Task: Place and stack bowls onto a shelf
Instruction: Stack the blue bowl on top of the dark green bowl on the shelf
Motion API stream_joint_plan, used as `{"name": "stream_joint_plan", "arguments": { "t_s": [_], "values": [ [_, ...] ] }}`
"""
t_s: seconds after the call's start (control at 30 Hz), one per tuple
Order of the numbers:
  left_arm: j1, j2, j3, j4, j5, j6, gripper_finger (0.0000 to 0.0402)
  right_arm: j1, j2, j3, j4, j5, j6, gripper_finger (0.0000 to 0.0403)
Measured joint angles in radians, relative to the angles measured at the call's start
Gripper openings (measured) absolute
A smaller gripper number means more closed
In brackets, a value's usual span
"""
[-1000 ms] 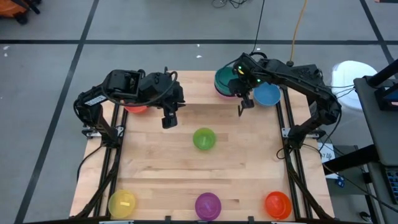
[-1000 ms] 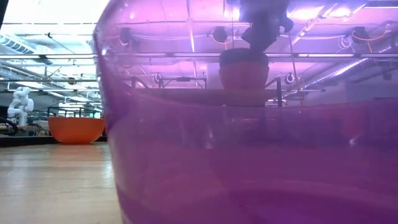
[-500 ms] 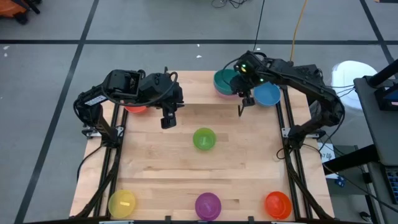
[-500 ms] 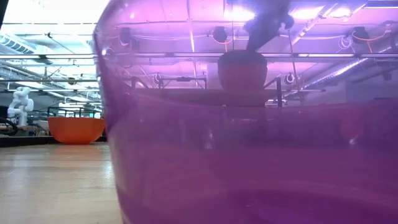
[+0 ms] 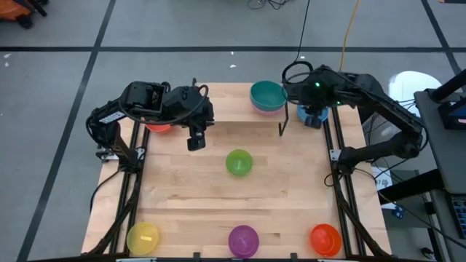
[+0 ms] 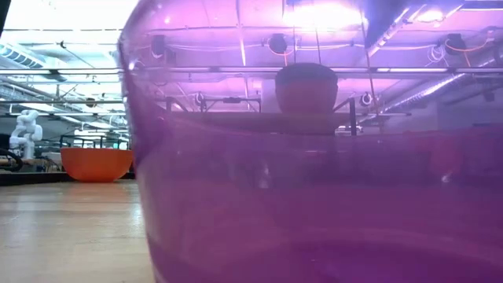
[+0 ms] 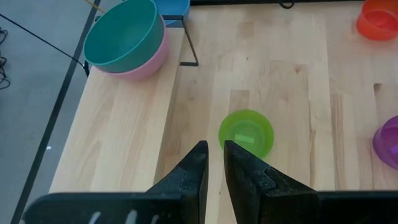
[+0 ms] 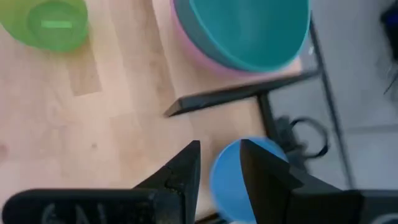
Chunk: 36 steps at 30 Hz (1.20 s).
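Observation:
The teal bowl sits nested in the pink bowl on the right end of the shelf. My right gripper is open over the blue bowl, which stands on the table right of the shelf. One finger is over the bowl and one is outside its rim. I cannot tell whether they touch it. My left gripper is slightly open and empty above the table, left of the green bowl. The red bowl is half hidden under the left arm.
The yellow, purple and orange bowls stand along the table's near edge. The purple bowl fills most of the low view. The shelf's black leg stands between the bowl stack and the blue bowl.
My right gripper has left the teal bowl's right rim and gone toward the table's right edge, ending over the blue bowl. The teal bowl stays nested in the pink one on the shelf.

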Motion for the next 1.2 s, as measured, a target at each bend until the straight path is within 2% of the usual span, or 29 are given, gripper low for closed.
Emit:
{"name": "stream_joint_plan", "arguments": {
  "t_s": [0.17,0.4,0.63,0.77,1.0,1.2],
  "values": [
    [-0.001,0.000,0.000,0.000,0.000,-0.005,0.0058,-0.037,-0.005,-0.001,-0.015,0.050,0.198,0.0105],
    [-0.002,0.000,0.000,-0.031,0.000,-0.040,0.0058,-0.112,-0.004,-0.119,-0.008,0.052,0.286,0.0105],
    [-0.003,0.000,0.000,-0.056,0.000,-0.072,0.0058,-0.169,-0.005,-0.311,0.156,0.049,0.241,0.0105],
    [-0.003,0.000,0.000,-0.059,0.000,-0.086,0.0058,-0.227,-0.004,-0.414,0.229,0.047,0.155,0.0105],
    [-0.003,0.000,0.000,-0.060,0.000,-0.100,0.0058,-0.301,-0.005,-0.545,0.254,-0.083,-0.010,0.0105],
    [-0.003,0.000,0.000,-0.060,0.000,-0.105,0.0058,-0.337,-0.005,-0.619,0.326,-0.083,-0.109,0.0105]
  ]
}}
